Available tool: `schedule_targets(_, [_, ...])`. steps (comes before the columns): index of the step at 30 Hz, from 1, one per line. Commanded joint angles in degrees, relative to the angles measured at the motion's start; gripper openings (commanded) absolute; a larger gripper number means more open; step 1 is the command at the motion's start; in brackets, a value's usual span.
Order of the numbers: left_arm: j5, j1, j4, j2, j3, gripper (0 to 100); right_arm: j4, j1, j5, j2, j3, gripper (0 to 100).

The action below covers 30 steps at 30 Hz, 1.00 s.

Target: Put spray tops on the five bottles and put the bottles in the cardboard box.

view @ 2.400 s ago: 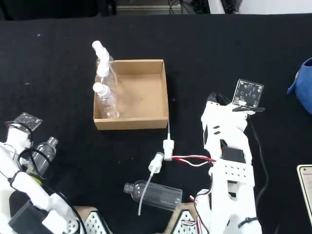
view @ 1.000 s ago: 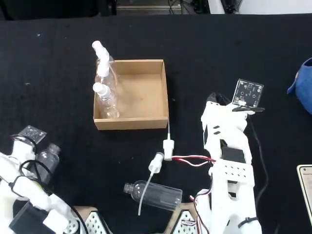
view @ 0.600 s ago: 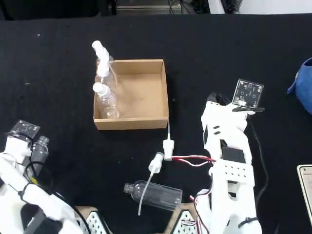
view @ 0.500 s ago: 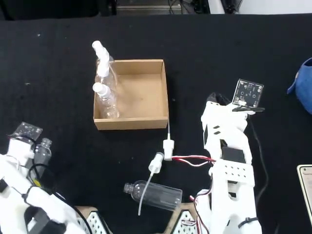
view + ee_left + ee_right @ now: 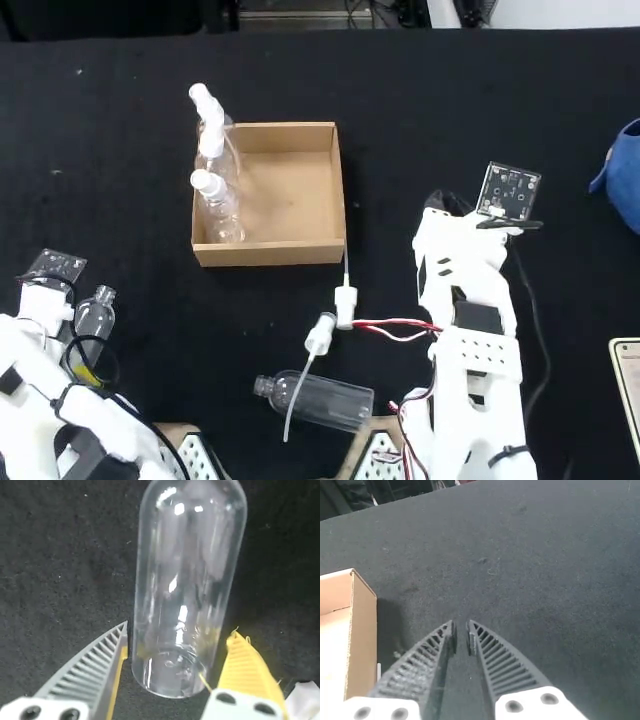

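My left gripper [image 5: 177, 647] is part open around a clear bottle [image 5: 187, 580] with no top, near one end. In the high view that bottle [image 5: 95, 315] is at the front left, on the black table, with my left gripper [image 5: 83, 347] at its near end. The cardboard box [image 5: 300, 250] stands mid-table with three topped bottles [image 5: 213, 200] at its left wall. Two loose spray tops [image 5: 345, 297] [image 5: 320, 335] lie in front of the box. Another topless bottle [image 5: 318, 396] lies on its side near the front edge. My right gripper [image 5: 460, 630] is shut and empty, right of the box corner [image 5: 347, 630].
The right arm's white body [image 5: 470, 330] stretches from the front edge to mid-table, with red and white wires [image 5: 395, 328] reaching toward the spray tops. A blue object [image 5: 625, 175] and a phone sit at the right edge.
My left gripper moved the bottle a little to the left and then back to the right. The right arm, the box and the loose parts have not moved.
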Motion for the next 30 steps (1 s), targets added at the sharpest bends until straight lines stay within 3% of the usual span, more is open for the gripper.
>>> schedule_targets(1, [0.79,0.48,-0.62,-1.67,-0.75,16,-1.49,-1.14,0.09,-1.1,-0.48,2.5])
schedule_targets(12, [0.88,3.12,-0.62,-1.58,1.1,15,-1.41,-1.14,0.09,-1.1,-0.48,2.5])
schedule_targets(15, [1.23,2.77,-0.09,-2.02,1.63,1,-1.32,-1.14,0.09,-1.1,-0.48,2.5])
schedule_targets(16, [1.23,2.51,0.0,-2.37,1.89,4,-1.32,-1.14,0.09,-1.1,-0.48,2.5])
schedule_targets(25, [3.78,2.15,18.11,-2.37,-9.63,3,-1.14,-1.14,0.09,-1.36,-0.66,2.6])
schedule_targets(30, [8.7,2.24,19.16,-3.34,-8.57,3,9.32,-3.96,5.36,-1.1,-6.02,2.6])
